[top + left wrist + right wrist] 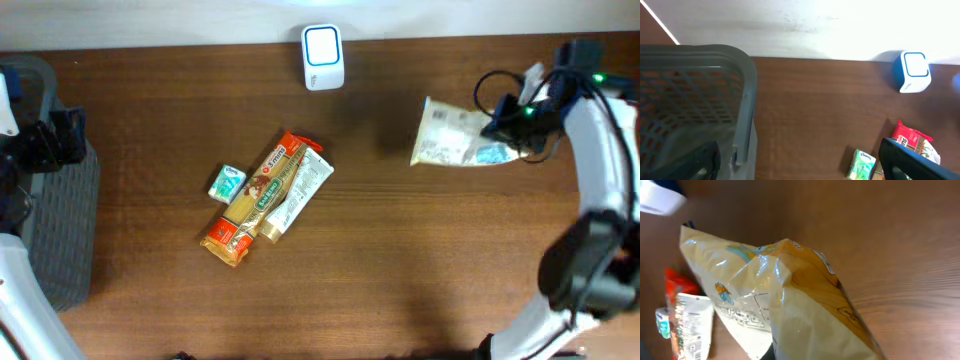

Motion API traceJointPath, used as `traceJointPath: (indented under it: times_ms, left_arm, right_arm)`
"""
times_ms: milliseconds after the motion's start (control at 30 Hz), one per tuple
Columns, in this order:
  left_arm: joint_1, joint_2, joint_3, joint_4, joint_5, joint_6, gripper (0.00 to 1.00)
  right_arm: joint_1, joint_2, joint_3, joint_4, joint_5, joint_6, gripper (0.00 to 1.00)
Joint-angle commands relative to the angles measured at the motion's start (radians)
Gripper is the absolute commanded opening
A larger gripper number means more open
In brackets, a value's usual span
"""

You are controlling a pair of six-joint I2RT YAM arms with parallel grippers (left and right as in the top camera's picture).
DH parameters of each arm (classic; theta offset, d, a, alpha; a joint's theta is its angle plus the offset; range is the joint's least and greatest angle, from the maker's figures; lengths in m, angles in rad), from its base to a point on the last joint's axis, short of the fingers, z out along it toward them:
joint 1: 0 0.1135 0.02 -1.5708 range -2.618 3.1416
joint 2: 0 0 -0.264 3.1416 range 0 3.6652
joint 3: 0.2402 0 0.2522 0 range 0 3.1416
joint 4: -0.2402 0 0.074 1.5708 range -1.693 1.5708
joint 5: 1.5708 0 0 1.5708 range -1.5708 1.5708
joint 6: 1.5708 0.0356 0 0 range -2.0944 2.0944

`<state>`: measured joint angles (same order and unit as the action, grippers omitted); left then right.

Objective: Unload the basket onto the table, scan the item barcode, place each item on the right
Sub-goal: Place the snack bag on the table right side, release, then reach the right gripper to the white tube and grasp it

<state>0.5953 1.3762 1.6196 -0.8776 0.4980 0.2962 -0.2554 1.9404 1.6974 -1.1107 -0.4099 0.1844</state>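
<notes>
Right hand (497, 125) clamped shut on the pale snack bag (450, 136), over the far right of the bench (400, 260), right of the white scanner (323, 57). Left hand (60, 138) wide open, holding nothing, above the grey mesh basket (60, 230) at the left edge. Just bare mesh showing inside.

scanner (322, 56) — back centre | pasta packet (256, 197) mid-table, tube (300, 190) touching its right | bag (455, 136) right | basket (60, 230) — left

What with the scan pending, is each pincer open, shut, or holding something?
Left pincer: open, empty.
Right pincer: shut on the snack bag.
</notes>
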Motion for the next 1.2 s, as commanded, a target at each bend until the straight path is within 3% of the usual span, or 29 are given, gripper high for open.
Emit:
traceJointPath:
  times_ms: [0,267,367,433,667,967,1167]
  left_arm:
    - [0.003,-0.01,0.01,0.002,0.011,0.012,0.99]
    - [0.003,-0.01,0.01,0.002,0.011,0.012,0.99]
    - [0.003,-0.01,0.01,0.002,0.011,0.012,0.99]
    - [0.003,-0.01,0.01,0.002,0.011,0.012,0.99]
    - [0.003,-0.011,0.01,0.002,0.011,0.012,0.99]
    - [0.003,-0.01,0.01,0.002,0.011,0.012,0.99]
    - [0.003,-0.01,0.01,0.002,0.011,0.012,0.99]
  right_arm:
    - [-0.003,0.134,-0.005,-0.001,-0.056,-0.01,0.04]
    - [-0.195,0.192,-0.001,0.006,0.116,-0.011,0.05]
    - [-0.203,0.192,-0.001,-0.022,0.115,-0.048,0.8]
    - [-0.206,0.192,0.049,-0.05,0.111,-0.047,0.98]
    - [-0.106,0.19,0.583,-0.396,0.107,-0.045,0.99]
    - [0.348,0.195,0.59,-0.38,0.07,-0.043,0.99]
    - [0.571,0.211,0.465,-0.238,0.081,0.121,0.97]
